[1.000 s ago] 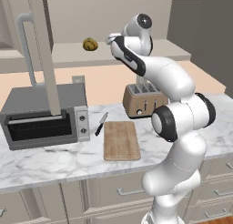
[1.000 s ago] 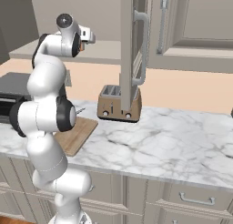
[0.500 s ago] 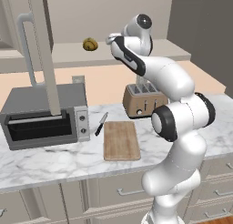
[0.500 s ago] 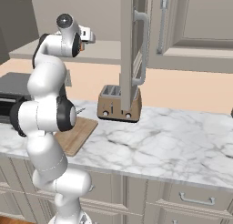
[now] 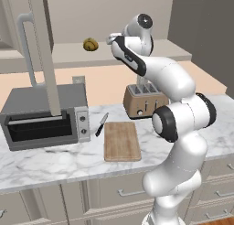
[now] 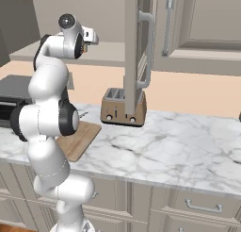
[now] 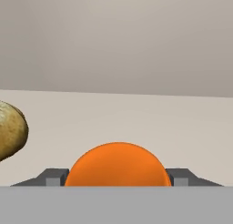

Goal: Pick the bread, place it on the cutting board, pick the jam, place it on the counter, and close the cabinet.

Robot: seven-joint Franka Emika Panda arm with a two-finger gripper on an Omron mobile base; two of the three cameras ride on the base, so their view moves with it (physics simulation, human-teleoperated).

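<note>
Nothing much is being moved since the earlier frames, honestly: the arm is being kept raised at the open cabinet (image 5: 43, 50), and the bread (image 5: 90, 45) is left in the same spot on the shelf (image 5: 64, 52), off to the left of the gripper (image 5: 112, 38) in the left base view.

In the hand view, the jam (image 7: 118, 165) is being framed between the two dark fingertips (image 7: 53, 177), one at each side of its round orange body, so the jar is being bracketed closely. Whether it's actually being squeezed or the tips are just sitting beside it can't be told. The bread's lumpy golden-brown crust is being shown at the left edge of that view, apart from the jar.

Down below, the cutting board (image 5: 121, 140) is being left bare on the counter (image 5: 59, 162): flat light wood with visible grain and rounded corners. White marble with grey veining is being shown all along the counter. A small knife (image 5: 101, 124) is lying between the board and a boxy grey toaster oven (image 5: 45, 115), and a tan slotted toaster (image 5: 145, 102) is sitting behind the board to the right.
</note>
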